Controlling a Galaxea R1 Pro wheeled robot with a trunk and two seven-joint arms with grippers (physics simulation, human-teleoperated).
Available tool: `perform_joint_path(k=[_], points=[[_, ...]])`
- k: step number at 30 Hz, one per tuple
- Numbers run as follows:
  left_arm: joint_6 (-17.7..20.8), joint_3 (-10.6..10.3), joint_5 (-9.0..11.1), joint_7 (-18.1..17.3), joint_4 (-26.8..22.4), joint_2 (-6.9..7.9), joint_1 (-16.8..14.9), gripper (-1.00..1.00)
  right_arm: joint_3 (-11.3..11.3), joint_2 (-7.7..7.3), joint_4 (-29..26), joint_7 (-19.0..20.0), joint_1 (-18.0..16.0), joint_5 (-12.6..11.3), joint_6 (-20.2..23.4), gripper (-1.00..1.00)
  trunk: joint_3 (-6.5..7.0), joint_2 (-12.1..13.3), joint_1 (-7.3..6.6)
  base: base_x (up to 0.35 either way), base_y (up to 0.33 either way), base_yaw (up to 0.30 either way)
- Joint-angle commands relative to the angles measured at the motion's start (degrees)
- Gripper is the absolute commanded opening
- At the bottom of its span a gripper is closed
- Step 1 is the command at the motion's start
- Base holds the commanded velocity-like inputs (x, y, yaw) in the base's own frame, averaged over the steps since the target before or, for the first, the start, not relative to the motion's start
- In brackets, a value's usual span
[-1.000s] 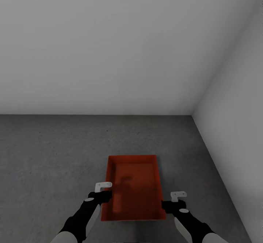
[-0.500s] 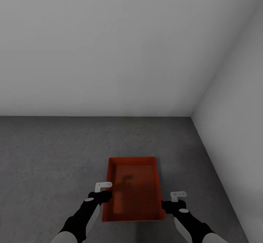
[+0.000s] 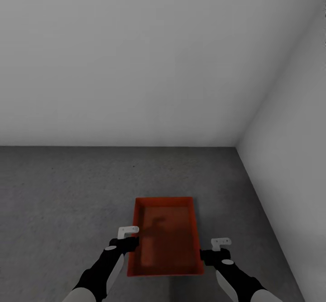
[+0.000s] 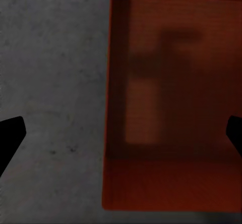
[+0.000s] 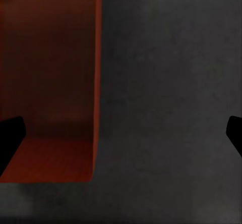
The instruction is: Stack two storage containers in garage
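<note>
White walls [image 3: 136, 57] fill the upper half of the head view and meet in a corner at the right; below them spreads the dark grey mottled floor [image 3: 59, 188] of the garage. In the lower centre of that frame sits an orange-red storage container [image 3: 165, 236], a shallow rectangular bin with no lid and thin walls. Nothing lies inside it; only a dark shadow falls across its bottom. It rests on the floor.

The left gripper [image 3: 128, 243] is at the container's left wall, low in the frame, and the right gripper [image 3: 213, 255] is at its right wall near the lower corner. In the left wrist view the container [image 4: 171, 108] shows between two black fingertips [image 4: 10, 133] set wide apart, the wall running between them. In the right wrist view the container [image 5: 50, 82] lies at the left, with the fingertips [image 5: 9, 133] likewise spread wide over its wall and the floor [image 5: 166, 98].
</note>
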Motion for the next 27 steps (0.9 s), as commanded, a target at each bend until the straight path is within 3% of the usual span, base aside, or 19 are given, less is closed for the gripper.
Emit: perform_joint_path(k=[1, 27], points=[[0.33, 0.13, 0.04, 0.10, -0.11, -0.04, 0.00, 1.00, 0.47, -0.07, -0.14, -0.41, -0.02, -0.42, 0.21, 1.00, 0.15, 0.40, -0.23, 0.000, 0.000, 0.000], [0.28, 0.17, 0.04, 0.07, -0.20, -0.04, 0.00, 1.00, 0.17, -0.07, -0.14, -0.41, -0.02, -0.31, 0.21, 1.00, 4.82, 10.83, -5.94, 0.000, 0.000, 0.000]])
